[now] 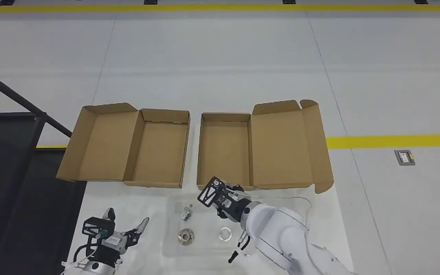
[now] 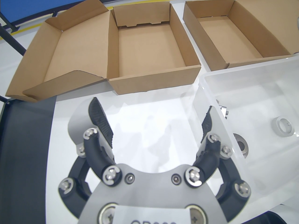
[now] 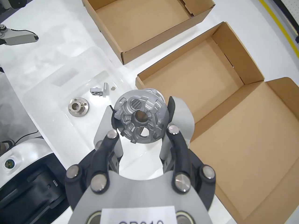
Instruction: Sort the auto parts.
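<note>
**Sorting: early stage, by the look of it.**
- Right gripper (image 3: 142, 114): clenched on a cast toothed hub (image 3: 149, 108), which it holds over the clear bin's (image 2: 245, 69) far edge.
- Left box (image 1: 161, 148) and right box (image 1: 225, 151): lie beyond the bin, and nothing lies in either.
- In the bin, unsorted: flanged bushing (image 3: 78, 106), metal ring (image 2: 283, 127), small bracket (image 3: 100, 90).
- Left gripper (image 2: 151, 110): released, just outside the bin's left wall.

The white bench (image 1: 148, 203) carried three containers. A clear plastic bin (image 1: 205, 244) sat on it at the near middle. Two open cardboard boxes stood side by side on the far side of the bin, apart from each other. The left cardboard box (image 1: 161, 148) lay at 11 o'clock from the bin, with its lid flat toward 9 o'clock. The right cardboard box (image 1: 225, 151) lay at 12 o'clock, with its lid spread toward 3 o'clock.
</note>
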You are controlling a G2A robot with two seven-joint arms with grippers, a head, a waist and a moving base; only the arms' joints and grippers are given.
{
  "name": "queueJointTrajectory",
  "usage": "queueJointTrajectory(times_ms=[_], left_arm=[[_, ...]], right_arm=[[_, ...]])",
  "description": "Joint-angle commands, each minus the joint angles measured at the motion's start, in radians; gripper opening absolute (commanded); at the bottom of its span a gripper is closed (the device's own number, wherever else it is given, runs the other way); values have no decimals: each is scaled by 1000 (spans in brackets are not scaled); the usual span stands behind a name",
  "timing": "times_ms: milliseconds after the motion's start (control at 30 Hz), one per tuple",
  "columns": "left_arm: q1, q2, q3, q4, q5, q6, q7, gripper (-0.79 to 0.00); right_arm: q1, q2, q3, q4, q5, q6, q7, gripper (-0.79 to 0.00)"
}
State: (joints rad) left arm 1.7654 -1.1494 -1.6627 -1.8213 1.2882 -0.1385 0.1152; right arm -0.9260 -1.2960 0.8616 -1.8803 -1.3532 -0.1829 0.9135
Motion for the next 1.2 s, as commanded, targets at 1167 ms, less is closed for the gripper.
queueJointTrajectory(times_ms=[1167], left_arm=[[0, 0, 0, 0, 0, 0, 0, 0]], right_arm=[[720, -306, -194, 1311, 552, 68, -236, -785]])
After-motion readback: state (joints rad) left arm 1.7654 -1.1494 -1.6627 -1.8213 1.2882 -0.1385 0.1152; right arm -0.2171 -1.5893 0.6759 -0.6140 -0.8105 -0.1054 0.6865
